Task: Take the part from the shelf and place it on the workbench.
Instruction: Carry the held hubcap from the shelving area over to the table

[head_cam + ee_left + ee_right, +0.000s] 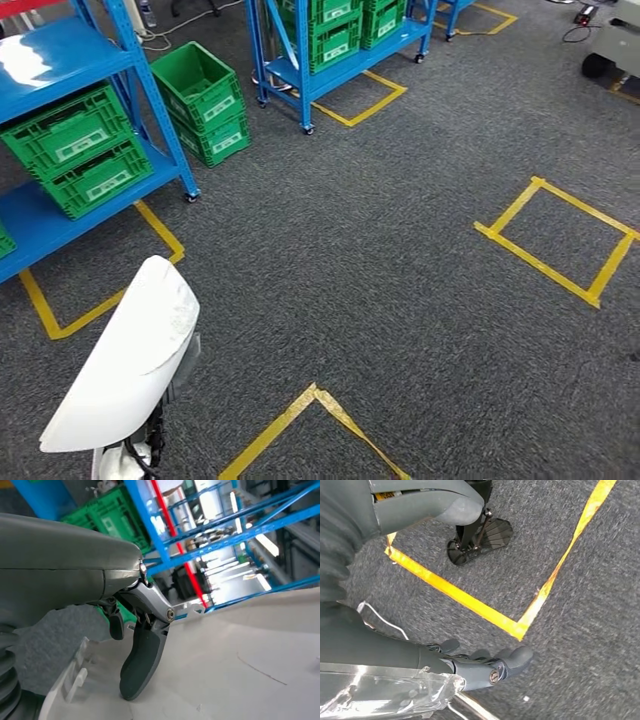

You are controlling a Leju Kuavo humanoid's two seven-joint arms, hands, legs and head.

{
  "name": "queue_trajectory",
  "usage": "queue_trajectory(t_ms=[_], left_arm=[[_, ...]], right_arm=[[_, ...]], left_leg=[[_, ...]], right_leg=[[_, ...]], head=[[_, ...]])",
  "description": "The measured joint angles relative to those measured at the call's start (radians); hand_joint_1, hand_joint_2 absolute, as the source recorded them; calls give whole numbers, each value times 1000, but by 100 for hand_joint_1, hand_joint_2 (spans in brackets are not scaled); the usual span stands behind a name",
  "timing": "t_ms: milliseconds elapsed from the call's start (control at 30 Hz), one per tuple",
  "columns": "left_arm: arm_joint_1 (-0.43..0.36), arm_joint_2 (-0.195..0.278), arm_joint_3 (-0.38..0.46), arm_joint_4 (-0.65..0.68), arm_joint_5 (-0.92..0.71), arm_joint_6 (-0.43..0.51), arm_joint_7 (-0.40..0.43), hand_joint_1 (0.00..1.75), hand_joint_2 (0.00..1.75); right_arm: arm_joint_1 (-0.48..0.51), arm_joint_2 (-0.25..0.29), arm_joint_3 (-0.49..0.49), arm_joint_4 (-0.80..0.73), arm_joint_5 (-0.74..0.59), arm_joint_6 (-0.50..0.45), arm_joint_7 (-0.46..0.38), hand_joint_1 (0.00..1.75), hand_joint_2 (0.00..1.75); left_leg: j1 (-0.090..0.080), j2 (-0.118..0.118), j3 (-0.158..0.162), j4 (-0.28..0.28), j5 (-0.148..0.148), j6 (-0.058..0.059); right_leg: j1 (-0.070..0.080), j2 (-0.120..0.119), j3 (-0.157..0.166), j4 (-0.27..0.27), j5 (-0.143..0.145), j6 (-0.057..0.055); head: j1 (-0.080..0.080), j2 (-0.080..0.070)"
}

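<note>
- The left robot hand (140, 639) has its thick grey thumb lying flat on a pale, smooth surface, with a darker finger curled just behind. I take that surface to be the white curved part (124, 365). The rest of the grasp is hidden, but the hand looks to be gripping it.
- The right robot hand (486, 662) hangs low over the carpet (584, 630), fingers stretched out and apart, holding nothing.
- The part sits at the robot's lower left, lifted off the floor. Its long axis runs from low by the body up and forward to a rounded nose. The left arm alone is on it; the right is well apart.
- Just beside it on the left stands a blue shelf (68, 60) loaded with green crates (75, 150), and more green crates (204, 100) stand on the floor beyond. That is the tight side for the part's nose.
- Ahead and to the right lies open carpet, marked by a yellow tape corner (313, 400) near the feet and a yellow tape square (558, 240) further off.
- The carry seems under way; which way the tabletop lies I cannot tell, so the free swing is rightward.
</note>
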Motion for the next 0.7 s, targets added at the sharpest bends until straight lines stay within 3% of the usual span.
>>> queue_trajectory(t_ms=[33,67,133,200,267,300,333,433,500,533,567,633,700], left_arm=[[0,1,0,0,1,0,1,175,175],[0,1,0,0,3,-1,2,175,175],[-1,1,-1,0,6,-3,4,175,175],[3,3,-1,0,8,-4,8,175,175],[5,4,-1,1,9,-3,12,175,175],[5,5,-1,1,9,-2,12,175,175],[5,5,-1,2,9,-2,13,175,175],[4,7,-1,2,10,-2,13,175,175],[2,8,-1,2,9,-2,14,175,175],[1,8,-2,2,9,-2,14,175,175],[0,9,-2,2,10,-2,14,175,175],[-2,10,-2,2,10,-2,14,175,175],[-1,12,-2,2,11,-2,15,175,175]], right_arm=[[3,0,0,-1,3,1,1,0,175],[7,0,-1,-1,7,4,1,0,175],[12,0,-3,-2,15,15,2,0,175],[11,0,-5,-6,23,30,2,0,175],[12,-1,-6,-10,28,39,2,0,175],[14,-1,-7,-11,29,40,3,0,175],[15,-1,-9,-13,30,40,4,0,175],[14,-1,-15,-19,31,36,5,0,175],[12,-1,-17,-21,31,34,5,0,175],[12,-1,-18,-22,31,33,5,0,175],[13,0,-19,-22,31,31,6,0,175],[14,1,-22,-23,33,24,6,0,175],[11,4,-23,-24,34,20,7,0,175]], left_leg=[[-1,11,-2,0,2,7],[-2,23,-2,-2,6,14],[-2,50,0,-6,11,28],[-7,81,-1,-6,11,36],[-12,112,-2,-6,10,39],[-13,126,-1,-6,9,38],[-13,138,0,-6,8,38],[-18,170,6,-3,2,27],[-23,186,7,-1,0,17],[-23,194,8,-1,-1,12],[-20,190,8,1,-4,5],[-16,150,-7,38,-35,-6],[-14,104,-62,157,-100,-11]], right_leg=[[-3,10,-6,-4,5,8],[-5,4,-12,-3,6,13],[-1,-51,-41,47,-26,20],[2,-111,-100,180,-97,23],[2,-124,-145,289,-139,26],[2,-126,-139,289,-132,25],[2,-130,-110,246,-109,24],[6,-178,10,48,-44,14],[10,-187,28,13,-41,2],[9,-175,26,13,-38,-4],[9,-164,22,13,-36,-10],[6,-144,19,11,-30,-22],[4,-123,16,9,-27,-29]], head=[[0,0],[0,0],[7,0],[14,0],[15,0],[15,0],[15,0],[14,0],[13,0],[12,0],[12,0],[11,0],[8,0]])
